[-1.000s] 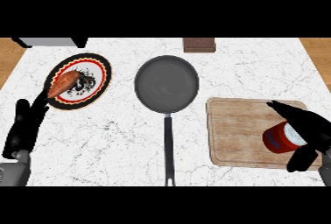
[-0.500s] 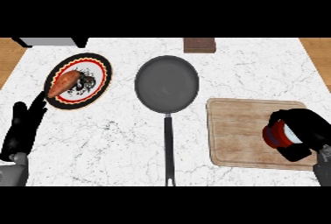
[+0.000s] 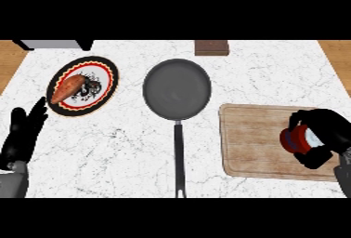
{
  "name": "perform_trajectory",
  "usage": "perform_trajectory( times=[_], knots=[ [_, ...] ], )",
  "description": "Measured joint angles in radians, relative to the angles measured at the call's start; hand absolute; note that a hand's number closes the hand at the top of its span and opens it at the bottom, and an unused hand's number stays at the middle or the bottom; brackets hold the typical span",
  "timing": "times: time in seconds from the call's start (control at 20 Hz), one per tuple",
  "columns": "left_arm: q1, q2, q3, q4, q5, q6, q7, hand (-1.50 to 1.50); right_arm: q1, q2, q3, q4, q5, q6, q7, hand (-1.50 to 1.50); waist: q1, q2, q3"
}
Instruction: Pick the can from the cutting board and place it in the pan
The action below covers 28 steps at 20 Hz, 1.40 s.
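Observation:
A red can (image 3: 297, 139) with a pale top sits at the right side of the wooden cutting board (image 3: 255, 139). My right hand (image 3: 328, 135) is curled round it, fingers over its top and thumb below it, hiding its right half. The dark grey pan (image 3: 176, 88) lies in the middle of the counter, nothing in it, its long black handle (image 3: 179, 158) pointing toward me. My left hand (image 3: 22, 135) rests open at the left edge, fingers up, just below the plate.
A patterned plate (image 3: 100, 76) with an orange sweet potato (image 3: 67, 89) lies at the back left. A small brown block (image 3: 211, 47) sits at the counter's back edge. Bare marble stretches between the pan handle and my left hand.
My right hand has closed round the can, with its fingers coming down over the top. The can has shifted slightly. The left hand has stayed still.

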Motion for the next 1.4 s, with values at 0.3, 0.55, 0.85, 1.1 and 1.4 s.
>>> perform_trajectory(
  times=[0.3,0.55,0.85,1.1,1.4],
  knots=[
    [-0.039,-0.015,-0.025,0.007,-0.019,-0.002,0.004,0.00,-0.196,-0.061,0.008,0.263,-0.002,-0.069,-0.293,1.50,0.036,0.014,0.003],
    [-0.048,-0.021,-0.026,0.006,-0.022,0.003,0.010,0.00,-0.307,-0.048,-0.065,0.366,-0.069,-0.221,-0.509,1.50,0.040,0.014,0.004],
    [-0.047,-0.027,-0.024,0.003,-0.029,0.008,0.024,0.00,-0.444,0.005,-0.138,0.488,-0.166,-0.292,-0.692,1.50,0.029,0.008,0.002],
    [-0.041,-0.009,0.001,0.013,-0.020,-0.016,0.016,0.00,-0.565,0.081,-0.136,0.569,-0.180,-0.275,-0.680,1.50,0.018,0.004,0.001],
    [-0.031,-0.024,-0.002,-0.001,-0.033,-0.008,0.017,0.00,-0.696,0.203,-0.142,0.684,-0.192,-0.276,-0.593,1.50,0.019,0.004,0.000]
  ],
)
